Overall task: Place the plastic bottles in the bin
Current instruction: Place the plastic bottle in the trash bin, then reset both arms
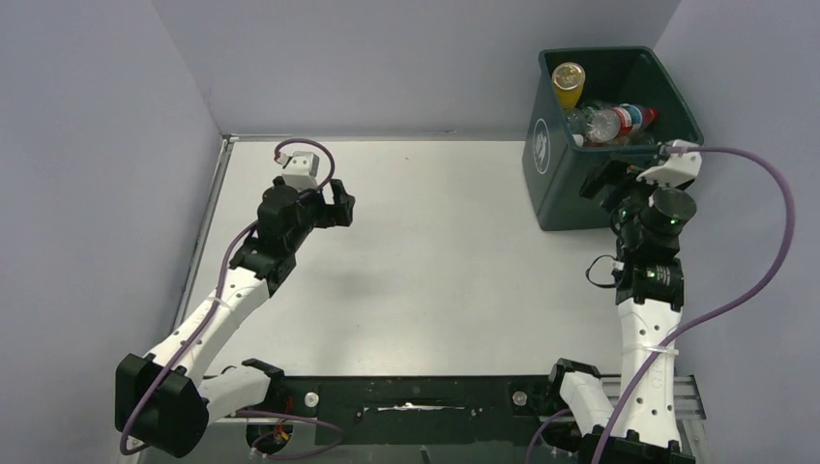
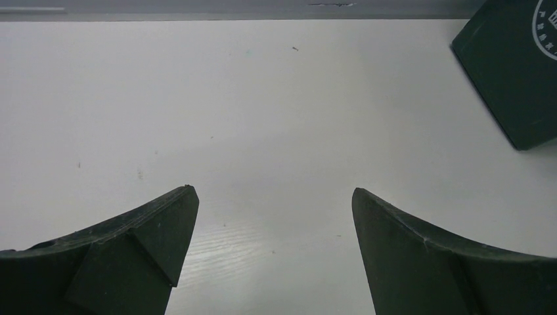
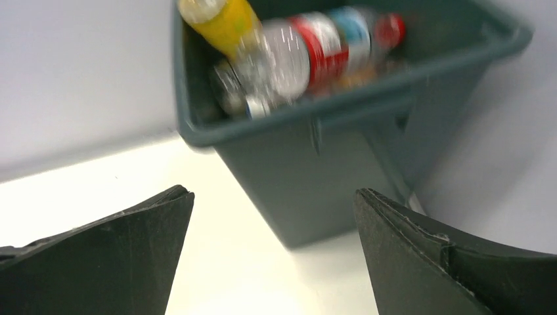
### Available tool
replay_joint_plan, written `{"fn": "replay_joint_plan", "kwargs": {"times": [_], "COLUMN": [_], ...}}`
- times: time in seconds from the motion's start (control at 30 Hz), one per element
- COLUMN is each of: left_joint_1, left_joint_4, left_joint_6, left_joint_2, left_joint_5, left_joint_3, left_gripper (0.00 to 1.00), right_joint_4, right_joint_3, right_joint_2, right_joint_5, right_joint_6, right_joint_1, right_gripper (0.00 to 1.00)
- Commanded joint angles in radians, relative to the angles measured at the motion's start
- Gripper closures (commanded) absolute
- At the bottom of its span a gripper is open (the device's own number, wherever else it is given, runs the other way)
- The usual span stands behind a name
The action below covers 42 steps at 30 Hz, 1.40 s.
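The dark green bin [image 1: 566, 193] stands at the far right of the table. Inside it lie plastic bottles: a yellow one [image 1: 568, 85] and a clear one with a red and blue label [image 1: 619, 121], with more clear bottles under them. My right gripper [image 1: 601, 182] hangs open and holds nothing, just in front of the bin's near right side. In the right wrist view, the bin [image 3: 328, 170] fills the space beyond the open right gripper [image 3: 272, 193], with the yellow bottle [image 3: 223, 23] and the labelled bottle [image 3: 315, 49] at its top. My left gripper [image 1: 338, 203] is open over the bare table.
In the left wrist view, the left gripper [image 2: 272, 193] is open over the white table [image 2: 263, 118], with the bin's corner [image 2: 512, 72] at the upper right. Grey walls close off the table at the back and on both sides.
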Motion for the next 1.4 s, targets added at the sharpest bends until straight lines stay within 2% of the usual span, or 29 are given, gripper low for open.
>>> {"fn": "replay_joint_plan", "kwargs": {"times": [0.0,0.13,0.23,0.37,0.53,0.7,0.87,0.97,1.17,1.23,1.37], "left_joint_1": [0.036,0.068,0.098,0.126,0.205,0.319,0.466,0.525,0.569,0.581,0.599], "left_joint_4": [0.141,0.271,0.385,0.519,0.648,0.733,0.823,0.94,0.986,0.999,1.068], "left_joint_6": [0.014,0.021,0.029,0.093,0.116,0.076,0.02,0.005,0.018,0.026,0.035], "left_joint_2": [-0.031,-0.044,-0.048,-0.032,0.036,0.139,0.236,0.275,0.324,0.313,0.309], "left_joint_5": [-0.021,-0.039,-0.043,-0.02,-0.023,0.057,0.228,0.293,0.329,0.314,0.296], "left_joint_3": [-0.089,-0.216,-0.324,-0.433,-0.51,-0.501,-0.479,-0.504,-0.481,-0.498,-0.527], "left_gripper": [0.11,0.11,0.11,0.11,0.11,0.11,0.11,0.11,0.11,0.11,0.11], "right_joint_4": [0.133,0.355,0.477,0.656,0.91,1.12,1.332,1.326,1.487,1.401,1.383], "right_joint_3": [-0.264,-0.556,-0.687,-0.819,-0.943,-0.97,-0.969,-0.931,-0.924,-0.882,-0.861], "right_joint_2": [-0.068,-0.193,-0.226,-0.197,-0.076,0.12,0.342,0.395,0.541,0.549,0.56], "right_joint_5": [0.094,0.191,0.3,0.418,0.468,0.509,0.536,0.563,0.566,0.56,0.534], "right_joint_6": [-0.034,-0.052,-0.067,-0.091,-0.114,-0.115,-0.125,-0.154,-0.18,-0.166,-0.165], "right_joint_1": [0.022,0.063,0.125,0.19,0.194,0.195,0.2,0.214,0.195,0.19,0.18], "right_gripper": [0.02,0.02,0.02,0.02,0.02,0.02,0.02,0.02,0.02,0.02,0.02]}}
